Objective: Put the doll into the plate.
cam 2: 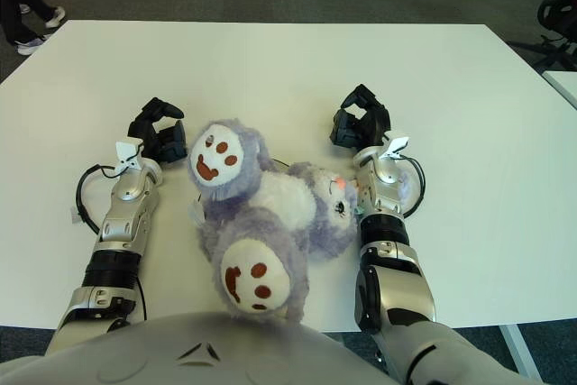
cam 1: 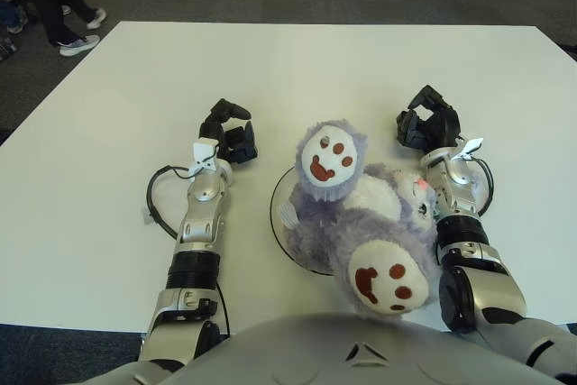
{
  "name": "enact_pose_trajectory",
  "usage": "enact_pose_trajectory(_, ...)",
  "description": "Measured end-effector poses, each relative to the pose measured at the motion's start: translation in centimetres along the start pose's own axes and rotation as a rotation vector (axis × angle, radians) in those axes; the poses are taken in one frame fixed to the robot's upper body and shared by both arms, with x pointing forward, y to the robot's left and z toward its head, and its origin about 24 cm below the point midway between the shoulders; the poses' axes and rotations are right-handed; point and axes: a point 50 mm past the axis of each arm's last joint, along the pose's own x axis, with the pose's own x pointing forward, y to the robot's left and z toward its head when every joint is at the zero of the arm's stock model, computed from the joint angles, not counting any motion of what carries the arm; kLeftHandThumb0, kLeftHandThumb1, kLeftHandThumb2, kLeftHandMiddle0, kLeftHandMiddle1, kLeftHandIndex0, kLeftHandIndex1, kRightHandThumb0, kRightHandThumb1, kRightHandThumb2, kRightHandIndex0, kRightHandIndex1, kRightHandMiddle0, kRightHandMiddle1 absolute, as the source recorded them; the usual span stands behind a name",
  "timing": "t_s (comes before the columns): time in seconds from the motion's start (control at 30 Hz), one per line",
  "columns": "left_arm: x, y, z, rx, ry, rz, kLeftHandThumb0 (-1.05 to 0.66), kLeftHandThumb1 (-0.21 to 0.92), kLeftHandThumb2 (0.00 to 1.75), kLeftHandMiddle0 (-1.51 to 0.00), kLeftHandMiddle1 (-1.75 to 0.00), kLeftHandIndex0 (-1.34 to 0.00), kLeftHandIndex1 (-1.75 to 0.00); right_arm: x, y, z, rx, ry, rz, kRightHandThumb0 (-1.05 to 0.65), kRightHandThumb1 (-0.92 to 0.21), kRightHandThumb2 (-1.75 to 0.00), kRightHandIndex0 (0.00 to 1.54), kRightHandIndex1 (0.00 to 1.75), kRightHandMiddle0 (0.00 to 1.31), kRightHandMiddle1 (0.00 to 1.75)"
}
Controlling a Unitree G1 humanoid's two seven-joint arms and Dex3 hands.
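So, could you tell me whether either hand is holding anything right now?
Nothing is held: the left hand and right hand flank the fluffy purple doll, touching nothing.

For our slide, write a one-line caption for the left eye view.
Purple doll lying on the plate, left hand and right hand empty either side on the white table.

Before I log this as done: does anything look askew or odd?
The purple doll lies on its back on the plate, feet up, overhanging most of the rim. Neither the left robot hand nor the right robot hand holds anything. Nothing is spilled.
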Motion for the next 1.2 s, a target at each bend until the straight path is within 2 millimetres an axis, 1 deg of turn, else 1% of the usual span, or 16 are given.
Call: enact_pose_trajectory(1.2,-0.02,-0.12,0.0,-0.004,-0.007,-0.003,-0.47,0.35,1.27,-1.24,-1.75,-0.59,-1.75,0.03,-0.04,-0.03,0.0,0.008,0.0,-0.52,-0.21,-1.45,1.29,1.75,0.7,1.75)
